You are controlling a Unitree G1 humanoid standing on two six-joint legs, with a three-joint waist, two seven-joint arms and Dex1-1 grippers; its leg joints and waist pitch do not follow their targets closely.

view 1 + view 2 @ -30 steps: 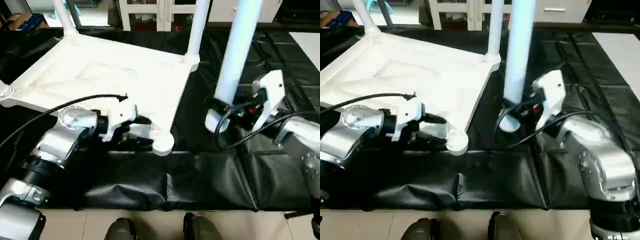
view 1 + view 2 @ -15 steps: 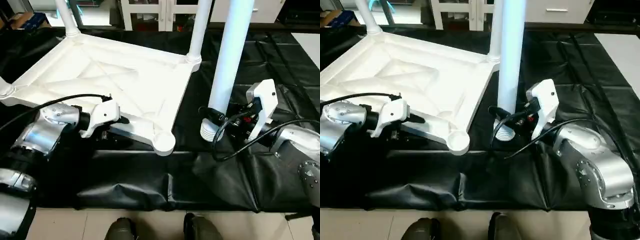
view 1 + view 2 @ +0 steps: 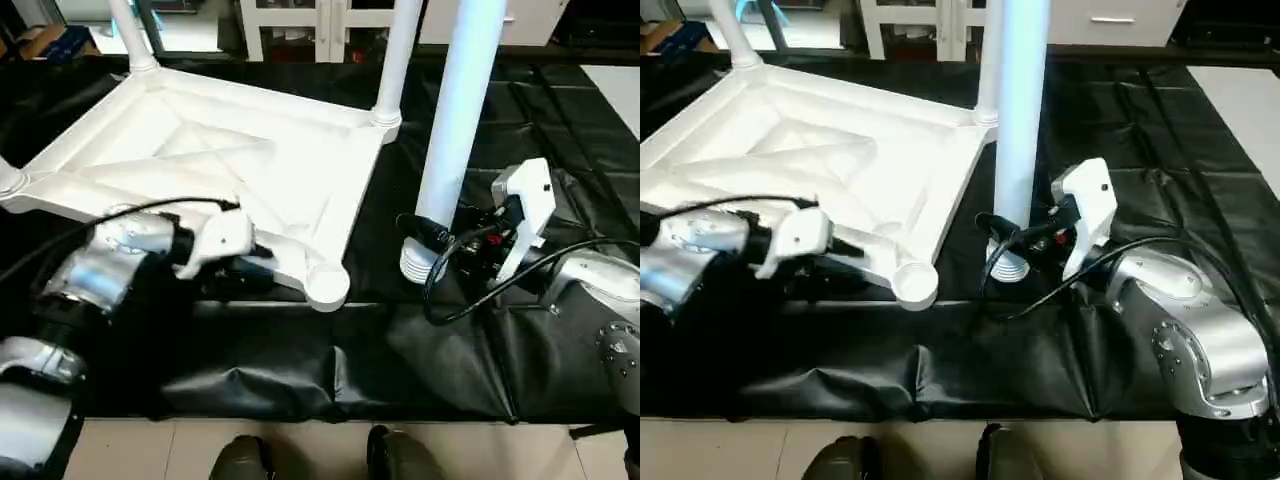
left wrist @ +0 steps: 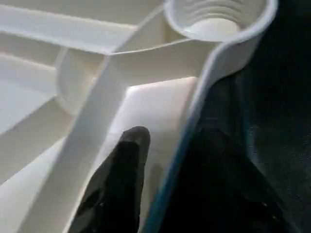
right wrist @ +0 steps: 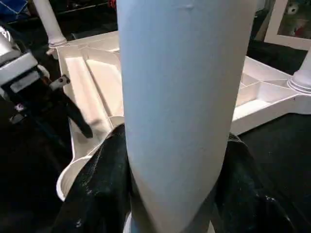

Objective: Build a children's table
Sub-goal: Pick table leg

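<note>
Right hand [image 3: 455, 240]: clamped on upright tube leg [image 3: 455, 120]. Left hand [image 3: 262, 262]: at tabletop [image 3: 200, 150] rim, 9 o'clock of empty corner socket [image 3: 326, 282]; grip undeterminable.

The upside-down children's table [image 3: 230, 150] lies on the left of the tabletop [image 3: 440, 350]. A loose leg [image 3: 455, 130] stands to its right.

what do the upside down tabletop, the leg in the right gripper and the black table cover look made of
Tabletop: looks like moulded white plastic, matte, judging by its cast ribs and the threaded round socket.
Leg in the right gripper: smooth white tube, probably plastic, with a ridged threaded end.
Cover: thin black sheeting, slightly glossy, creased and folded; plastic or coated fabric, hard to say which.
</note>
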